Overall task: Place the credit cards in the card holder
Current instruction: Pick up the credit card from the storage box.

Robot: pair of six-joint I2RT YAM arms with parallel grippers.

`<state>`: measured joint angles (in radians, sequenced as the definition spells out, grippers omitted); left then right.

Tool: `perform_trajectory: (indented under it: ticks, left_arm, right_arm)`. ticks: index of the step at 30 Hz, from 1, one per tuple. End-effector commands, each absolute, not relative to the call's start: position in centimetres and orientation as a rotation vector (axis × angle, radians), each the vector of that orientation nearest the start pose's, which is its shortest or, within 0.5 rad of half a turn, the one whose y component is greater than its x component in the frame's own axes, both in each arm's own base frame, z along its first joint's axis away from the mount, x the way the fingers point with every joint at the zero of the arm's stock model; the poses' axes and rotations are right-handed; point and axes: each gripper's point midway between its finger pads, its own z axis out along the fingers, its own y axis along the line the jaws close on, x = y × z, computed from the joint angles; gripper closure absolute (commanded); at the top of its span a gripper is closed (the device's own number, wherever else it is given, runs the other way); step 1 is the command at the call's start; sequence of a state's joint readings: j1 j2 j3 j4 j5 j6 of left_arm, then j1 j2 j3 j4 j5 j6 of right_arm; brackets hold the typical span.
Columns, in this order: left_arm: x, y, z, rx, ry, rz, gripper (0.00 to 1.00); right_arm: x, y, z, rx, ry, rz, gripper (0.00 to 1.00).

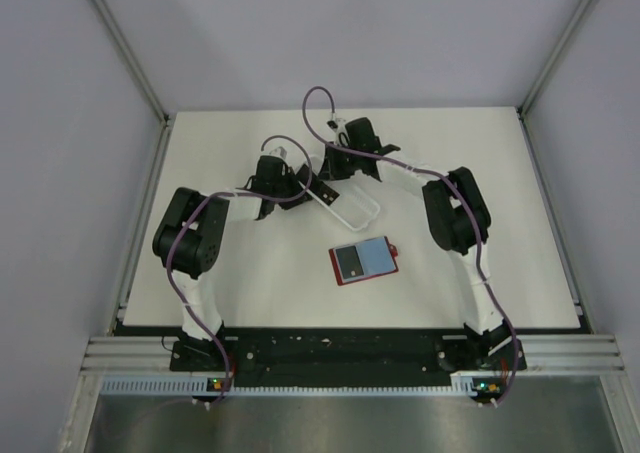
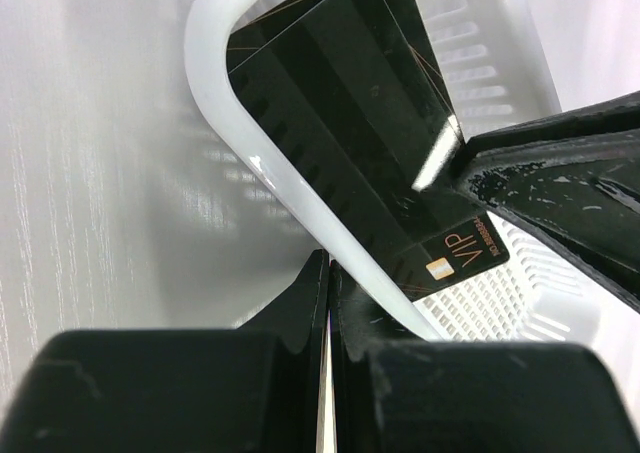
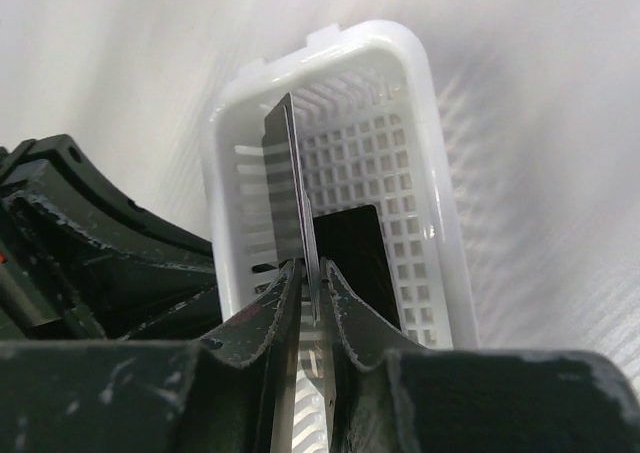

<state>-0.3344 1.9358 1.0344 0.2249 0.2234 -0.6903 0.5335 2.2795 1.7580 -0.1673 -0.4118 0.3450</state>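
Top external view: both arms are seen folded, elbows out to the sides and forearms turned inward to the middle of the frame. The left arm (image 1: pixel 190 235) is bent at the left and the right arm (image 1: pixel 455 208) at the right, and both wrists are brought together over the upper end of the tray (image 1: pixel 352 213). The holder (image 1: pixel 378 256) is laid open on the table (image 1: pixel 500 273) just below the tray, pale inside up, with a stowed card (image 1: pixel 350 263) on its left half. Neither wrist view takes this in.

Right wrist view: the right gripper (image 3: pixel 312 278) is clamped on a held card (image 3: pixel 288 163), which is kept on edge above the tray. A loose card (image 3: pixel 352 248) is seen lying inside.

Left wrist view: the left gripper (image 2: pixel 328 270) is drawn together to a slit at the tray's rim. Whether the wall is pinched cannot be told. Only here are overlapping cards shown face-on, and a VIP card (image 2: pixel 455 258) can be read.
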Motion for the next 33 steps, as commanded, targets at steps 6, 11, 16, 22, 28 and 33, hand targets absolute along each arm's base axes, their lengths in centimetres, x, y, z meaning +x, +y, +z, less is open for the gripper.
perform_trajectory:
  ticks: [6, 11, 16, 22, 28, 33]
  left_arm:
    - [44.4, -22.3, 3.8, -0.278, 2.293, -0.805, 1.0]
    - [44.4, -22.3, 3.8, -0.278, 2.292, -0.808, 1.0]
    - [44.4, -22.2, 3.7, -0.277, 2.294, -0.806, 1.0]
    - [44.5, -22.3, 3.9, -0.275, 2.291, -0.811, 1.0]
    - [44.3, -22.3, 3.8, -0.278, 2.294, -0.811, 1.0]
    - [44.3, -22.3, 4.0, -0.271, 2.292, -0.811, 1.0]
  right_arm:
    - [44.5, 39.0, 10.0, -0.528, 2.25, 1.084, 0.88]
    - [44.6, 38.7, 9.5, -0.516, 2.272, 1.055, 0.87]
    - [44.9, 38.4, 8.9, -0.508, 2.296, 1.013, 0.86]
    - [45.2, 37.9, 9.0, -0.501, 2.298, 0.967, 0.95]
    - [45.6, 37.5, 10.3, -0.485, 2.259, 0.931, 1.0]
    - [45.8, 36.7, 10.7, -0.482, 2.251, 0.879, 1.0]
